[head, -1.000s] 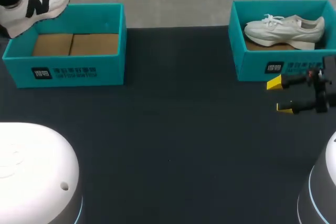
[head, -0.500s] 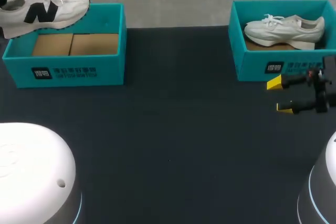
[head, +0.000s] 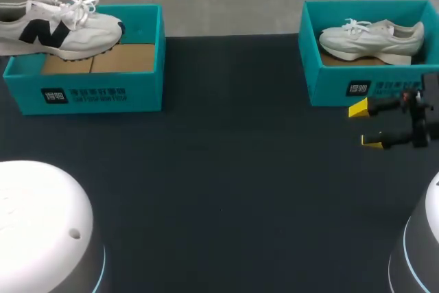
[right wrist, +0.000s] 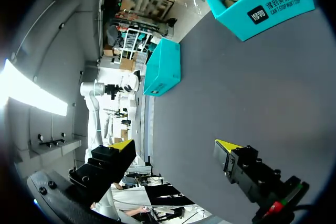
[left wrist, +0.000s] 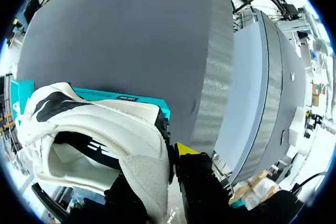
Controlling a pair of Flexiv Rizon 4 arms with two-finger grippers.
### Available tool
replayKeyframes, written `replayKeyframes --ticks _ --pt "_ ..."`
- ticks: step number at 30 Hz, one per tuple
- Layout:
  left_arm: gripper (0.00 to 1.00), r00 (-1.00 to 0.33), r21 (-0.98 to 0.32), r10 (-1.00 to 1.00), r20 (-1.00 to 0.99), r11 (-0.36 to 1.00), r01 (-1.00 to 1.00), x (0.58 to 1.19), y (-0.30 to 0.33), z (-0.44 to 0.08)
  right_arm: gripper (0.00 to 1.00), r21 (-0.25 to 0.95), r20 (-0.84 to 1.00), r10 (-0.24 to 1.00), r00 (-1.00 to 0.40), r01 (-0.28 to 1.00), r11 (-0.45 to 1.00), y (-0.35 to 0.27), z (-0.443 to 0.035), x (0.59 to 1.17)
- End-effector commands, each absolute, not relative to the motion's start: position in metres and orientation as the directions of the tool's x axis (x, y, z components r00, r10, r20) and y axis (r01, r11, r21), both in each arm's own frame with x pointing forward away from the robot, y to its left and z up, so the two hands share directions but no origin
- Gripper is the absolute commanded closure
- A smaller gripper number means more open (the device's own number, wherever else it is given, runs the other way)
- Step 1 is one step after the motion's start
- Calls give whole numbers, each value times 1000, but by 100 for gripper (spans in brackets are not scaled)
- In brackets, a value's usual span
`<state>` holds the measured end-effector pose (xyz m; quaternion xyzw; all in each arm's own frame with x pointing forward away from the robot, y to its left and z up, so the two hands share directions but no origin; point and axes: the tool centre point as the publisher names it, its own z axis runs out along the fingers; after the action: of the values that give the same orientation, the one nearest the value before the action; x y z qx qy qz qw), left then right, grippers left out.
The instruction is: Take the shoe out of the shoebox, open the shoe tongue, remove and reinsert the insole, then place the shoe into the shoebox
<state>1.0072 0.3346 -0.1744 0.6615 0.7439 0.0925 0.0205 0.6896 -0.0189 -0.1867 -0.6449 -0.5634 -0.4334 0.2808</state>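
Shoe (head: 60, 24): heel clamped in left pincer (left wrist: 157, 170), toe ahead over box (head: 103, 94), apparently lifted for removal. Right pincer (head: 368, 125): wide, empty, parked beside other box (head: 329, 90).

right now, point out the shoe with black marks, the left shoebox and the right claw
shoe (head: 82, 29), head view, its white side
left shoebox (head: 103, 94), head view, front wall
right claw (head: 365, 125), head view, midway between yellow tips

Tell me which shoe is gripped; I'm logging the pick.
The black-logo shoe, heel in the left gripper; the all-white shoe lies free in the right shoebox.
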Motion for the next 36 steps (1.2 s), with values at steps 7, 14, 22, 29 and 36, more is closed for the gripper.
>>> replayKeyframes --ticks 7,14,22,29,36 --pt "100 -168 200 984 54 154 967 1009 337 -176 0 127 875 485 -9 969 -210 -18 -187 688" --pt "100 -181 200 981 69 164 966 1024 330 -190 0 127 875 485 -9 969 -210 -18 -187 688" --pt "100 -167 208 984 54 153 966 1050 328 -213 0 127 875 485 -9 969 -210 -18 -187 688" --pt "100 -173 206 984 32 163 965 1067 325 -231 0 127 875 485 -9 969 -210 -18 -187 688" --pt "100 -154 178 988 31 146 973 1069 321 -253 0 127 875 485 -9 969 -210 -18 -187 688"
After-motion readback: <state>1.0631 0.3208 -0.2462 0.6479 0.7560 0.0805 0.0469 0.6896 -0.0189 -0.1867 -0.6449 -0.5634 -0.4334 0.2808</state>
